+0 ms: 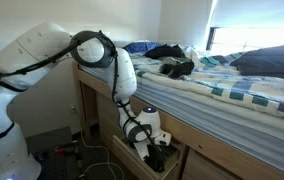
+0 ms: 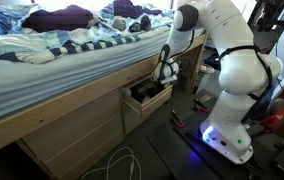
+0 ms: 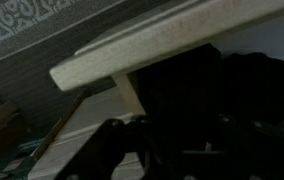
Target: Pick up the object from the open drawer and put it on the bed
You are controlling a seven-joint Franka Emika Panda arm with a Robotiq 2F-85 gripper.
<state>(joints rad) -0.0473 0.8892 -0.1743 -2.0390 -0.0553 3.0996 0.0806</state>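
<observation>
- Arm (image 2: 222, 45) white; elbow raised, forearm angled steeply down.
- End effector (image 1: 156, 153) low, pointing downward.
- Wrist view dark and blurred; jaw spacing not discernible.

A pale wooden edge (image 3: 132, 45) slants across. Above it lies grey patterned fabric (image 3: 22, 20). Below it are a blurred black mass (image 3: 227, 90) and the gripper's dim fingers (image 3: 112, 142).

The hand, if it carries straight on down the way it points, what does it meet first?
Probably the black object in the open drawer: the hand points down into it. Depth is unclear, so they may be touching now.
</observation>
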